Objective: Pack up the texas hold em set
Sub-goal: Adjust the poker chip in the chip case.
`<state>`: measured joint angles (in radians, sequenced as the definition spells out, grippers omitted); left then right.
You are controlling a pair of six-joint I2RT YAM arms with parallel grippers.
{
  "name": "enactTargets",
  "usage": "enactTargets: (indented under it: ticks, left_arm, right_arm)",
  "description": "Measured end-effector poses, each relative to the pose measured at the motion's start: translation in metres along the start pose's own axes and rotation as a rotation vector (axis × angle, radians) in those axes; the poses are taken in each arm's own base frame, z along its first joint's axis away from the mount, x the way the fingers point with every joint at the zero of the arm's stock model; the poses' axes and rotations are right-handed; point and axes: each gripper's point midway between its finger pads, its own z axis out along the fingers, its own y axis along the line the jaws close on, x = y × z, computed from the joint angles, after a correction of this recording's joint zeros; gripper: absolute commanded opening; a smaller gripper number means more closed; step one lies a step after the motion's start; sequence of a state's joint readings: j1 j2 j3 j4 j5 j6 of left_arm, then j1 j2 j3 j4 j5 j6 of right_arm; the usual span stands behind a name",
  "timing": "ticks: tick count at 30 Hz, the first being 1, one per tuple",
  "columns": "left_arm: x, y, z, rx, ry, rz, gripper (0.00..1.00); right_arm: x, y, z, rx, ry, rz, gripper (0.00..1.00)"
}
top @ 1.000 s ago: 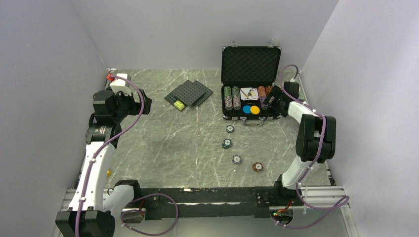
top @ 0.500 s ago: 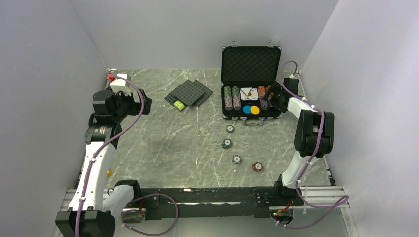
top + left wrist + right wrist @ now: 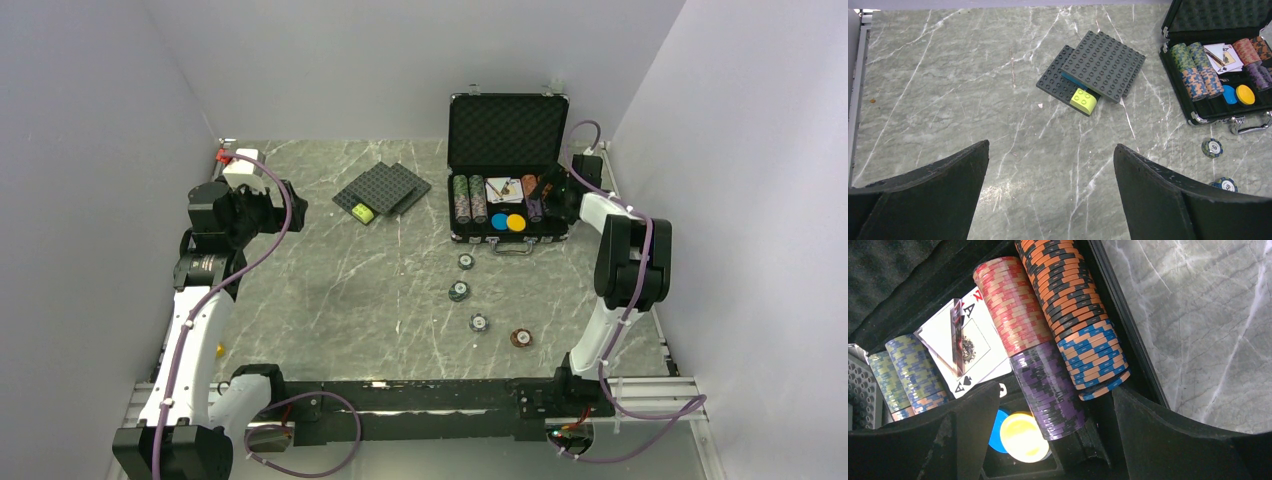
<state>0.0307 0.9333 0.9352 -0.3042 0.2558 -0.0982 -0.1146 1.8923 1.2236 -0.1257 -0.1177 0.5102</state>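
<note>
The black silver-edged briefcase (image 3: 508, 128) stands open at the back right, lid up. Its tray holds rows of chips, cards (image 3: 968, 347), a blue disc (image 3: 994, 435) and a yellow disc (image 3: 1020, 436). My right gripper (image 3: 550, 196) hangs open over the tray's right end. Its fingers stand either side of the purple chip row (image 3: 1050, 390) and the orange-blue chip row (image 3: 1095, 357), gripping nothing. Several loose chips lie in front of the case: (image 3: 466, 261), (image 3: 458, 291), (image 3: 480, 322) and a brown one (image 3: 521, 338). My left gripper (image 3: 1051, 144) is open and empty above bare table at the left.
Dark grey studded plates (image 3: 383, 187) with a lime brick (image 3: 363, 213) lie left of the case. The white and red parts at the back left belong to my left wrist. Walls close the table on three sides. The case handle (image 3: 1250, 127) faces the loose chips.
My right gripper has shifted a little toward the back along the case's right end, and its elbow has drawn in. The left arm and the loose chips have not moved.
</note>
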Motion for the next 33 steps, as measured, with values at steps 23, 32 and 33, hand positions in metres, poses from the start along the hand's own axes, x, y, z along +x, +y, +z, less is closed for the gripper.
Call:
enactTargets:
  ticks: [23,32,33]
  left_arm:
    - [0.0,0.0001,0.0,0.0,0.0,0.0,0.98]
    - [0.0002,0.0001,0.0,0.0,0.0,0.0,0.98]
    - [0.0002,0.0001,0.0,0.0,0.0,0.0,0.98]
  right_arm:
    - [-0.0059,0.0066,0.0,-0.028,-0.015,0.016,0.88]
    - [-0.0093,0.0082,-0.0052,-0.028,-0.029,0.022,0.88]
    - [-0.0104,0.0089,-0.0069,-0.029,-0.033,0.021,0.88]
